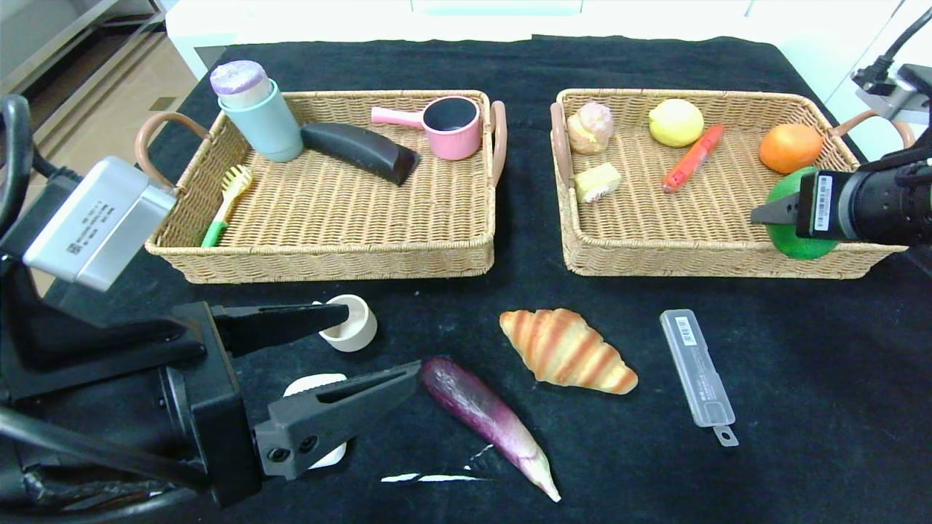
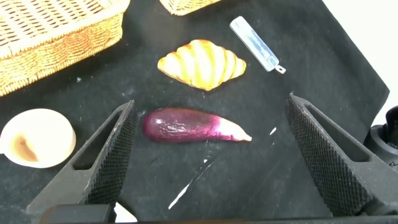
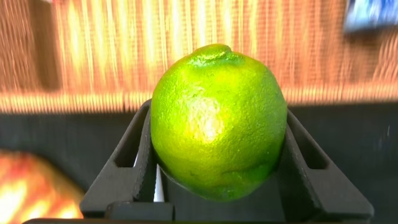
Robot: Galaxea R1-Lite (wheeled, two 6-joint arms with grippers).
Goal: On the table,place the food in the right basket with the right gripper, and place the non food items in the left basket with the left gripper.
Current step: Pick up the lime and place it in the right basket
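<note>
My right gripper (image 1: 780, 212) is shut on a green lime (image 1: 790, 240), also in the right wrist view (image 3: 217, 121), and holds it over the front right corner of the right basket (image 1: 717, 258). My left gripper (image 1: 378, 348) is open and empty, over the table's front left, above a white cup (image 1: 352, 331) and a white round thing (image 1: 320, 384). In the left wrist view the gripper (image 2: 211, 106) brackets a purple eggplant (image 2: 193, 126). On the table lie the eggplant (image 1: 488, 415), a croissant (image 1: 568, 349) and a clear plastic case (image 1: 695, 367).
The left basket (image 1: 320, 258) holds a blue bottle (image 1: 263, 116), a black block (image 1: 360, 151), a pink pot (image 1: 451, 125) and a yellow-green brush (image 1: 226, 204). The right basket holds a lemon (image 1: 676, 121), an orange (image 1: 790, 147), a red stick-shaped thing and two cakes.
</note>
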